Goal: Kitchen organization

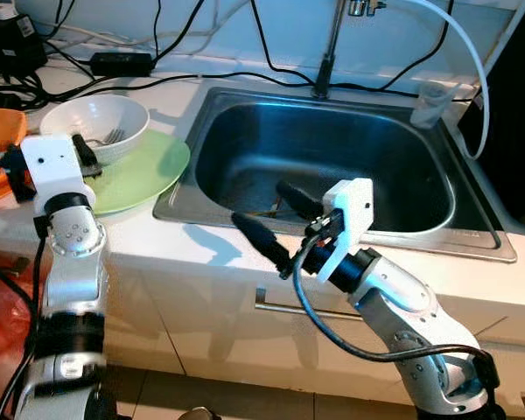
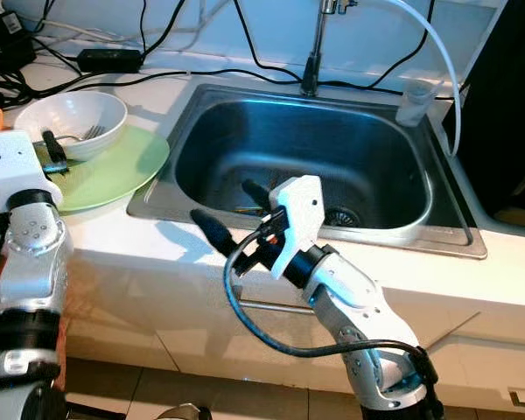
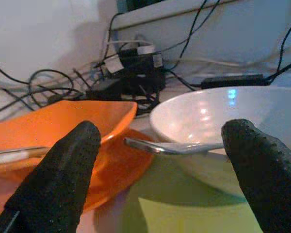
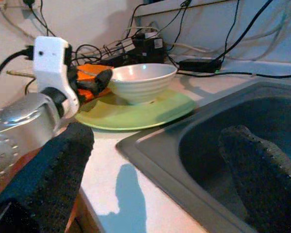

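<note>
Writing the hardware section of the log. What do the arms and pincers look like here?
Both arms are silver metal with rounded, perforated joint housings and black bands. Each wrist carries a white boxy camera housing. The left pincer and the right pincer each have two long black fingers with a dotted, textured surface. A black cable loops from the right wrist along the forearm.

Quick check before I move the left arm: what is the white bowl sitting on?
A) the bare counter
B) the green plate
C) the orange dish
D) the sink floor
B: the white bowl, with a fork inside it, rests on the green plate left of the sink.
</note>
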Motion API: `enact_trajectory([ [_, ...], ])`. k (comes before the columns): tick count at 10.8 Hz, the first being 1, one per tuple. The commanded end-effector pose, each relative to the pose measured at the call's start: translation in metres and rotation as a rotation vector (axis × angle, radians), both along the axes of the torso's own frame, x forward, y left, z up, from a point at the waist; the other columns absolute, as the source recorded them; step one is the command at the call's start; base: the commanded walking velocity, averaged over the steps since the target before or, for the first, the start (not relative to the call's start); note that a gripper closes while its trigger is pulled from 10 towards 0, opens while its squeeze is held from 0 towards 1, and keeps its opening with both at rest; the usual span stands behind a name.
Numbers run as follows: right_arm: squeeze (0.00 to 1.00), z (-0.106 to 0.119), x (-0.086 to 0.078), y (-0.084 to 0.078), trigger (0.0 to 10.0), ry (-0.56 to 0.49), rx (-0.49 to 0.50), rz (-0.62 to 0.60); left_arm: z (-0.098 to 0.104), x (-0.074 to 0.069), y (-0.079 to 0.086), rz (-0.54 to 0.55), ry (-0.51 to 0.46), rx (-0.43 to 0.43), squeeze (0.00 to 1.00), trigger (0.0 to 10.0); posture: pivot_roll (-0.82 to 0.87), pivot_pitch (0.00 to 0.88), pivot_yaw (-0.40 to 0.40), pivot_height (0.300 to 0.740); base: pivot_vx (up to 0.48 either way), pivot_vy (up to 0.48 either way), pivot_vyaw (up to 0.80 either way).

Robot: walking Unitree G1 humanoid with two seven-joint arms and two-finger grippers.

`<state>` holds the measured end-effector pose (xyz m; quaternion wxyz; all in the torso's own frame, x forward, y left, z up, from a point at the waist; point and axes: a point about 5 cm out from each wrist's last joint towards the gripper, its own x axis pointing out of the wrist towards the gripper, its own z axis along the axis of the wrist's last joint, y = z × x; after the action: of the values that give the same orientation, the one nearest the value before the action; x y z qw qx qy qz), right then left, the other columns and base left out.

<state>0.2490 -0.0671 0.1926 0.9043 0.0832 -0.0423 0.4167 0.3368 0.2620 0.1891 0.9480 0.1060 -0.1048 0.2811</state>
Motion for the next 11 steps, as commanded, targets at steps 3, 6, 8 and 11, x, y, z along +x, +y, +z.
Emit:
enact_trajectory([
  [3,0.00,0.001,-0.004,0.001,10.0,0.001,-0.002,0.030,0.005,0.013,0.009,-0.052,-0.011,-0.052,0.00,10.0,0.05,0.072,-0.033,0.740,0.000,0.000,0.00],
  [6,0.00,0.000,-0.006,0.002,10.0,0.010,-0.003,0.037,0.013,0.018,0.005,-0.090,-0.049,-0.022,0.00,10.0,0.06,0.085,-0.036,0.740,0.000,0.000,0.00],
  [8,0.00,0.000,-0.006,0.002,10.0,0.011,-0.007,0.038,0.028,0.021,-0.004,-0.124,-0.114,0.039,0.00,10.0,0.05,0.087,-0.035,0.740,0.000,0.000,0.00],
  [11,0.00,0.000,-0.005,0.002,10.0,0.014,-0.009,0.035,0.029,0.023,-0.014,-0.162,-0.135,0.021,0.00,10.0,0.05,0.085,-0.034,0.740,0.000,0.000,0.00],
])
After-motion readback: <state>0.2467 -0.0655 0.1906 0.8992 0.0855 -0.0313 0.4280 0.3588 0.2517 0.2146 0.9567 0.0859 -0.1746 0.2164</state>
